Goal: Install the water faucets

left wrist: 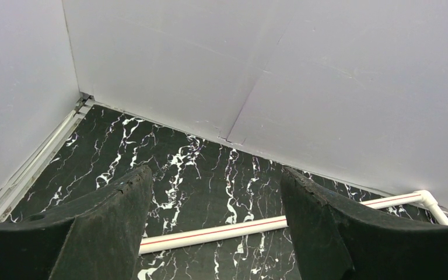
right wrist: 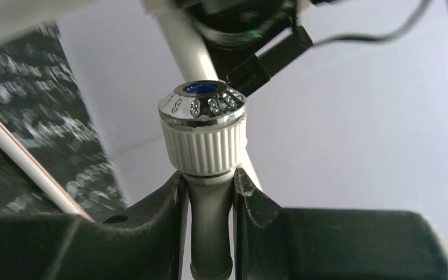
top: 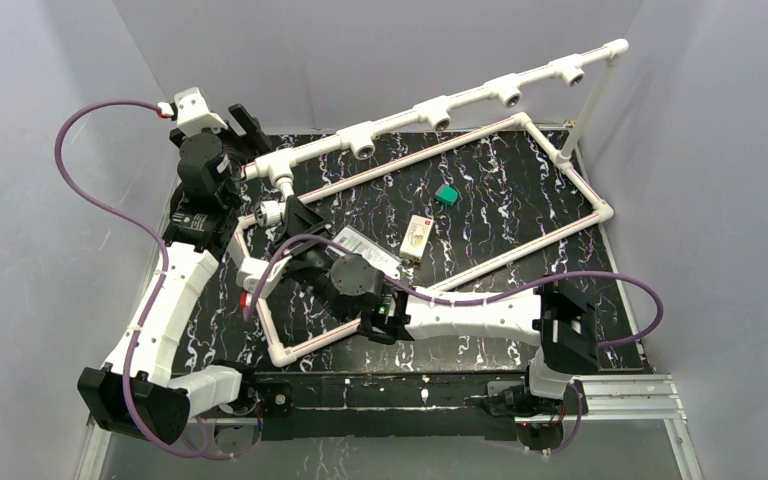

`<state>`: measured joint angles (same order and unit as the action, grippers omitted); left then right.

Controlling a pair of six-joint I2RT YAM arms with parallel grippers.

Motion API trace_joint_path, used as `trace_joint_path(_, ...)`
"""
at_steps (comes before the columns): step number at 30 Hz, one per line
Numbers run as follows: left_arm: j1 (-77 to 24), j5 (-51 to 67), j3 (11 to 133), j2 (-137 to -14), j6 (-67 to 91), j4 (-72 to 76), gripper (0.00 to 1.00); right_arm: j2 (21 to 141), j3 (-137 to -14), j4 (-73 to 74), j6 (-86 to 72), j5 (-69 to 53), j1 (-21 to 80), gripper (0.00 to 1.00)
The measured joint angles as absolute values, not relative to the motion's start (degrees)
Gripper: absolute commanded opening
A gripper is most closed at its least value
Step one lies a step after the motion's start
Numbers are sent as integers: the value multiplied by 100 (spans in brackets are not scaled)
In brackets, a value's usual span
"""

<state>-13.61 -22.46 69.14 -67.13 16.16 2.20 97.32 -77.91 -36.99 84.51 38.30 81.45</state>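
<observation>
My right gripper [right wrist: 209, 181] is shut on the grey-white stem of a water faucet [right wrist: 204, 137], just below its ribbed white knob with the chrome rim and blue centre. In the top view this gripper [top: 288, 214] holds the faucet [top: 272, 212] a little below the leftmost tee socket [top: 282, 180] of the long pipe rail [top: 440, 105]. My left gripper [left wrist: 216, 175] is open and empty. It hangs over the far left corner of the table [top: 248, 126], behind the rail's left end.
A white pipe frame [top: 520, 250] lies on the black marbled table; one red-striped bar shows in the left wrist view [left wrist: 221, 230]. A green block [top: 447, 195], a yellow-white box [top: 416, 237] and a flat packet [top: 365, 248] lie inside it. Grey walls enclose the table.
</observation>
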Motion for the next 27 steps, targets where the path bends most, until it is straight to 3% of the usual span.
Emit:
trace_joint_path(14, -1376, -2252, 6906, -6702, 1632, 209, 78, 9655, -6995, -6171, 838, 4425, 7964, 1)
trace_joint_path(27, -1341, -2226, 6897, -6702, 1623, 255, 78, 9638, -6761, -5957, -5734, 5201, 7835, 1)
